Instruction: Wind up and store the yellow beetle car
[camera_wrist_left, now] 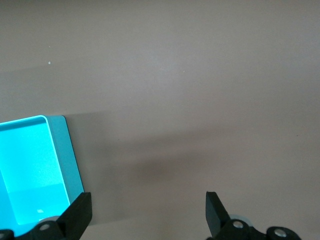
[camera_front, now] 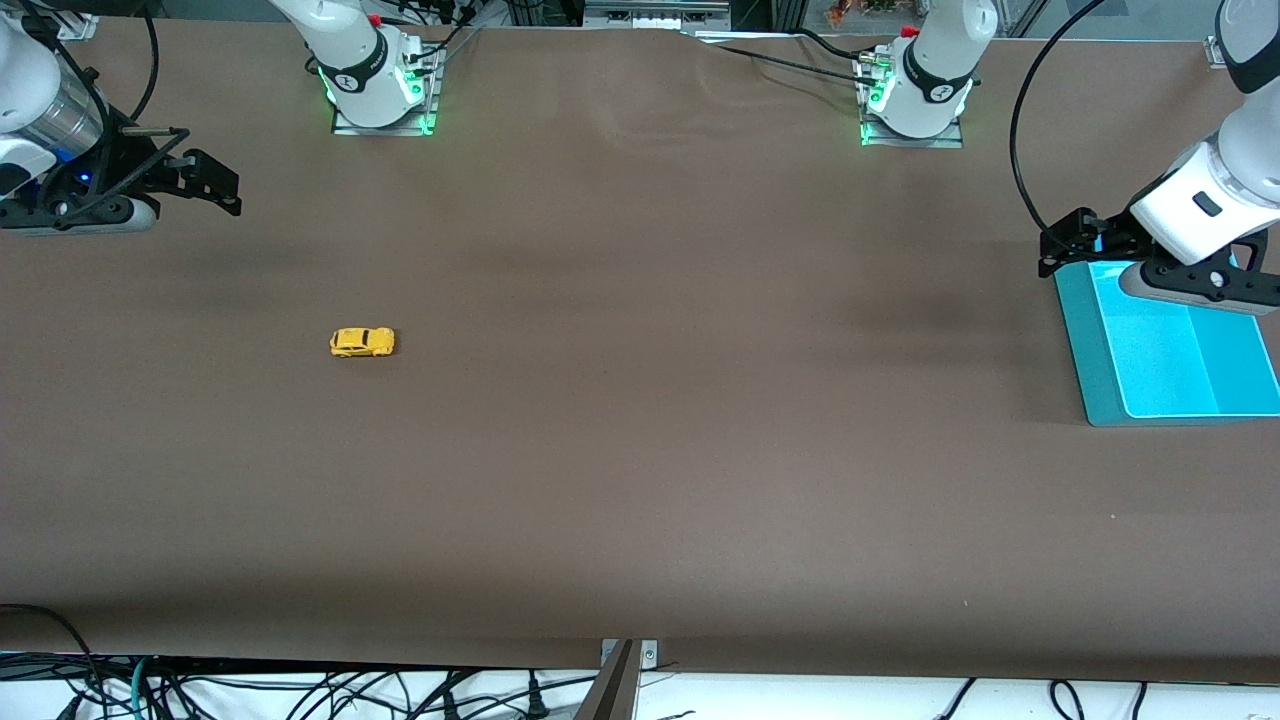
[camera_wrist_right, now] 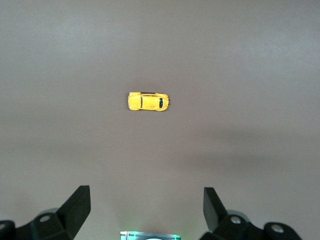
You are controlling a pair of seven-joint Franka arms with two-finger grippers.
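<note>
Brown table (camera_front: 640, 480) carries one yellow beetle car (camera_front: 362, 342), toward my right arm's end, and one teal tray (camera_front: 1085, 350) at my left arm's end. Left gripper (camera_wrist_left: 149, 212) hovers beside the tray, right gripper (camera_wrist_right: 146, 205) above bare table; both spread apart, empty.

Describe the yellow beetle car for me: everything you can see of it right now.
The yellow beetle car is a tiny, glossy, bright yellow toy with a rounded body, dark windows and small dark wheels. It sits upright on its wheels on the brown table, lengthwise along it, toward the right arm's end. Nothing touches it but the tabletop; neither gripper is over it.
</note>
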